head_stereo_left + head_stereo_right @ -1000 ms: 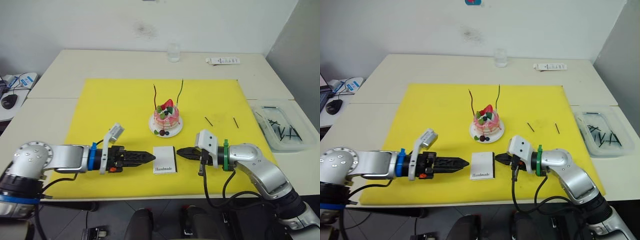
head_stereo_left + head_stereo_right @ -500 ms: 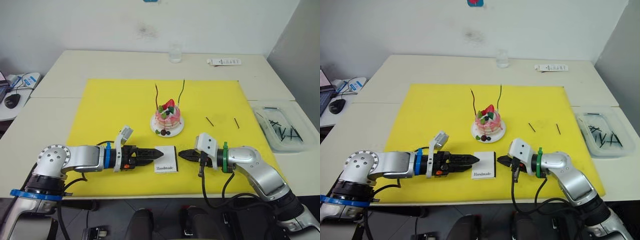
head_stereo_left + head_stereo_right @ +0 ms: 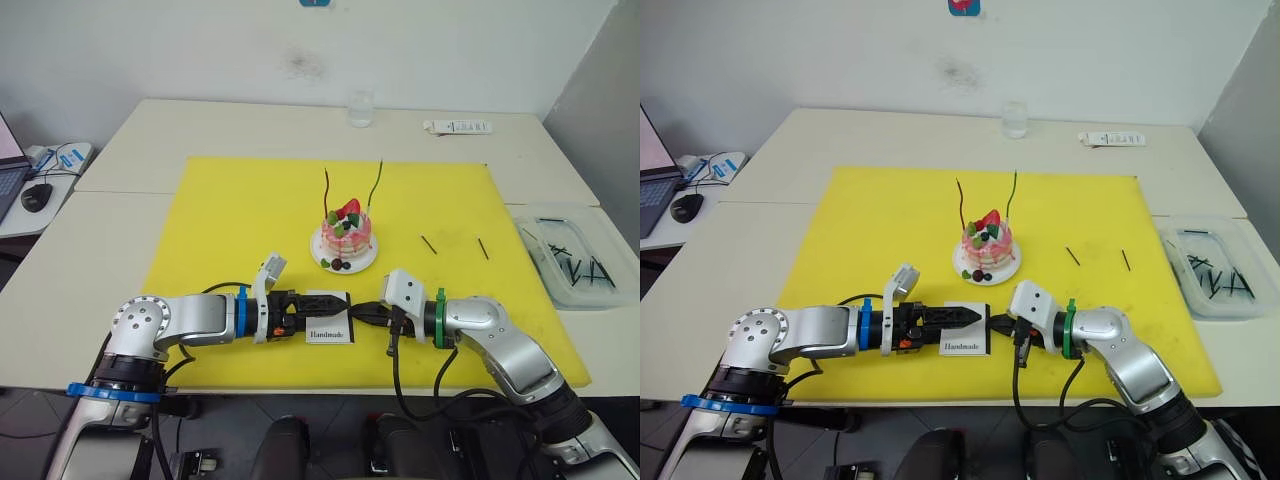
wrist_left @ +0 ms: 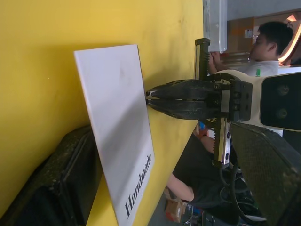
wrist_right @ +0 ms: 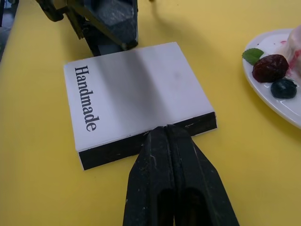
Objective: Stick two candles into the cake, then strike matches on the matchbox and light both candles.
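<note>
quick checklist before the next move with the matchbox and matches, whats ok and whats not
1. Both candles in the cake: ok, the red candle and the green candle stand upright in it.
2. Candles lit: not ok, no flame shows on either.
3. Matchbox position: ok, flat on the yellow mat, label up.
4. Left gripper: at the box's left side; fingers open.
5. Right gripper: shut, tips pressed against the box's dark side edge.
6. Match in hand: not ok as far as visible; no stick shows between the right fingers, and two matches lie loose on the mat.
</note>
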